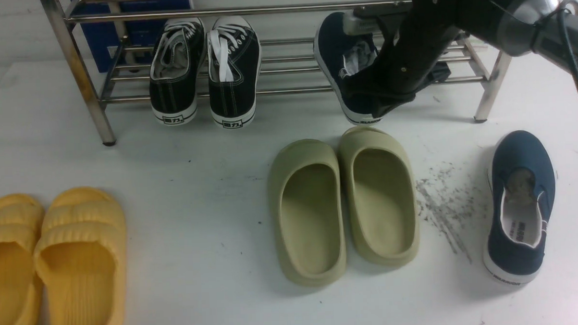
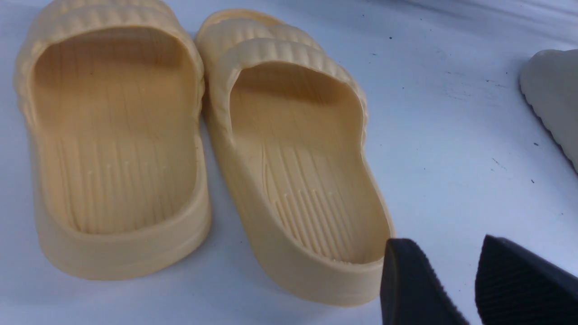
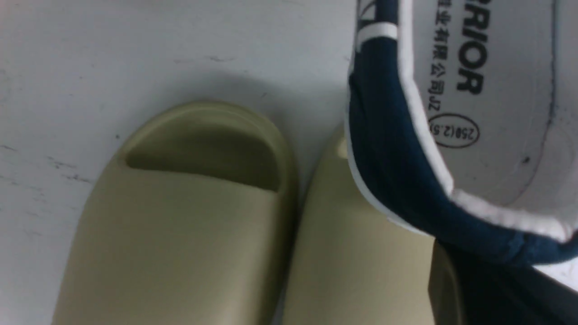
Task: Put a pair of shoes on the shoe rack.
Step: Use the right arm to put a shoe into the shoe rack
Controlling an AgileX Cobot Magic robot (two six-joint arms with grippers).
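A wide, low shoe rack (image 1: 288,9) of shiny metal tubes stands at the far side of a white surface (image 1: 198,185). On the left part of its lower shelf sits a pair of black lace-up sneakers (image 1: 230,68) with white laces, heels facing near.

On the right part of the same shelf is one navy-blue slip-on sneaker (image 1: 335,50). Its toe points in over the bars, and its white-soled heel hangs past the near edge. The right gripper (image 1: 385,99) reaches in from the right and covers the heel. The right wrist view shows its dark fingers closed at the heel rim, just beside the white insole (image 3: 474,67) printed with "WARRIOR". It appears to be pinching that rim. Whether the bars already carry the sole, I cannot tell.

The second navy-blue slip-on sneaker (image 1: 521,207) lies on the white surface at the near right, well apart from the rack and touched by nothing. A pair of olive-green foam slides (image 1: 310,214) sits in the middle, their toes just near of the gripped shoe. A pair of yellow foam slides (image 1: 80,256) lies at the near left. The left gripper (image 2: 447,253) hovers beside them, fingers apart and empty.

By my judgement the task is about half done. The first shoe needs releasing, and the second must be picked up and set beside it.
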